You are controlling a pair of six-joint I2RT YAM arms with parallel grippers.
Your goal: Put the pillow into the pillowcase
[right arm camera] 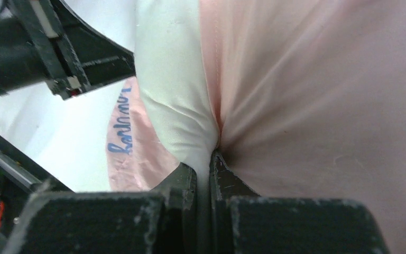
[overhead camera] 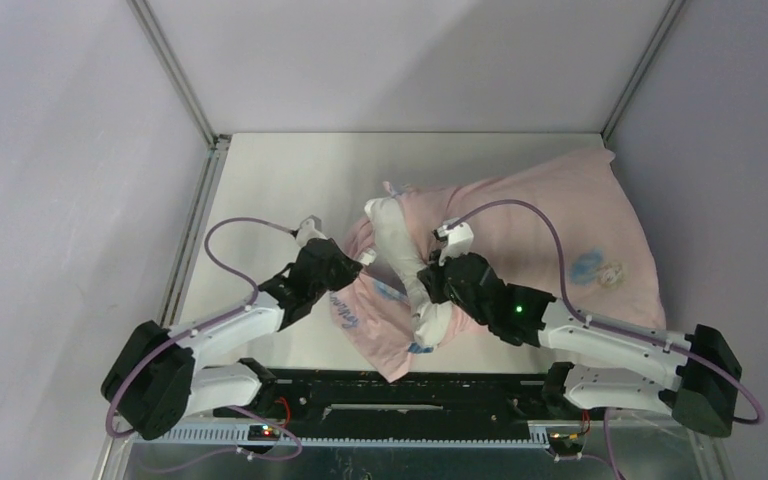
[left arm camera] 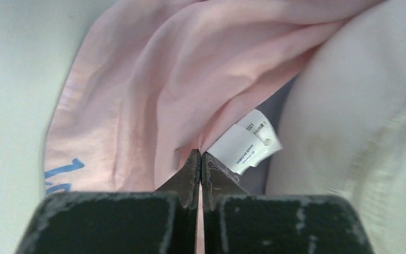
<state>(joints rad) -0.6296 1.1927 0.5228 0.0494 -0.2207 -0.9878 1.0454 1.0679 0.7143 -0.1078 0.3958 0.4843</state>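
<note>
- At the left, we see the left gripper [overhead camera: 352, 262] [left arm camera: 200, 156] with its jaws pressed together on a fold of the case [overhead camera: 560, 230], pinching the pink cloth just beside a white label [left arm camera: 246, 143].
- The case lies on the table [overhead camera: 280, 170] pink side up. It runs from the middle to the far right corner and looks plump there, and its open end is bunched between the two grippers.
- A white strip of the pillow [overhead camera: 392, 232] bulges out of that open end, touching the right gripper.
- The right gripper [overhead camera: 430, 285] [right arm camera: 211, 159] is all but closed, with the pillow's white cloth drawn into the narrow gap. The case's pink hem meets its tip on the right.
</note>
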